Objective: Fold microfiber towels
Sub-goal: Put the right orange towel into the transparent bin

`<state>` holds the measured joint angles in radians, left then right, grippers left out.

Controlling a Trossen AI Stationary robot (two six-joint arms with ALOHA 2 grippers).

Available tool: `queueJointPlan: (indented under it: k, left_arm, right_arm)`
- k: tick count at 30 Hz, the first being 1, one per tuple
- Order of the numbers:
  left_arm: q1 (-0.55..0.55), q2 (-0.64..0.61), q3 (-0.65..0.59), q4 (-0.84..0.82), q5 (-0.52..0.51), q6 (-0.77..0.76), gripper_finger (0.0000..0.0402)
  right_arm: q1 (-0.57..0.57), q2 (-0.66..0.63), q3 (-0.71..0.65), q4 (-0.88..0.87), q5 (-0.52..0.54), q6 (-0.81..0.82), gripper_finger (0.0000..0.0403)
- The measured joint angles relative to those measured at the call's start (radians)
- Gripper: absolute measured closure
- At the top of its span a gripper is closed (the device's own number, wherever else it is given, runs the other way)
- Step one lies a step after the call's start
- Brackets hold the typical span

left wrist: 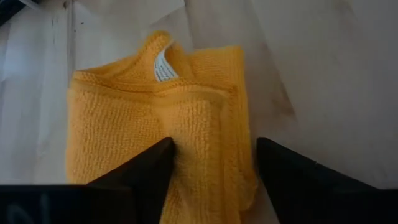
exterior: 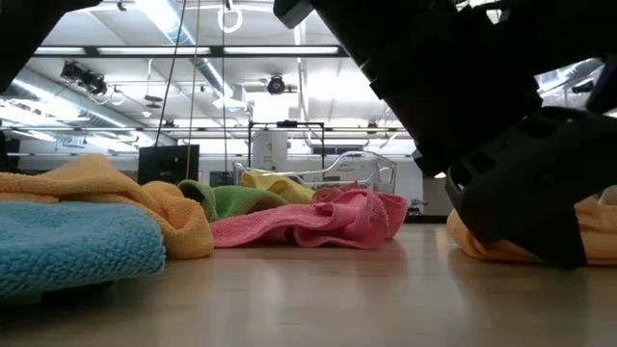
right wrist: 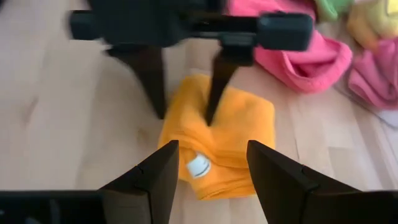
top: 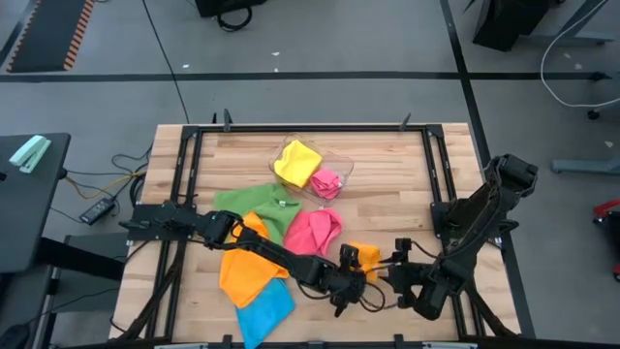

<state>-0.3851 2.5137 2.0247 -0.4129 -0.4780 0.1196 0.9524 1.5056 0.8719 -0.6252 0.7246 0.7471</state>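
Left gripper (right wrist: 186,112) fingers spread, tips pressing folded orange towel (right wrist: 227,140) near table (top: 407,208) front, right gripper (right wrist: 208,171) open just beside it

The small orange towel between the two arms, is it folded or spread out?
Folded. The small orange towel lies as a compact layered rectangle, doubled edges showing, with the left tool open over it.

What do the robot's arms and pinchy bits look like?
Both arms are dark, almost black, built from chunky jointed segments with thin black cables alongside. The left tool ends in two slim, pointed black fingers under a blocky crossbar. The right tool has two broad, flat, wedge-shaped black fingers.
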Motion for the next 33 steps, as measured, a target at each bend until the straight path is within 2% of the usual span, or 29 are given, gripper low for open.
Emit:
queueJointPlan:
  k: [5,15,26,33]
  left_arm:
    - [0.016,0.002,0.000,-0.010,-0.003,-0.005,0.0222]
    - [0.042,0.003,-0.001,-0.040,0.000,-0.019,0.0370]
    - [0.045,-0.032,-0.004,-0.098,0.017,-0.003,0.0376]
    - [0.047,-0.105,-0.003,-0.168,-0.059,-0.003,0.0376]
  right_arm:
    - [0.033,-0.001,0.000,0.023,0.014,-0.066,0.0203]
    - [0.032,-0.001,0.000,0.023,0.033,-0.055,0.0203]
    - [0.032,-0.001,0.000,0.017,0.053,-0.034,0.0203]
    - [0.040,-0.001,0.000,-0.068,0.102,0.017,0.0203]
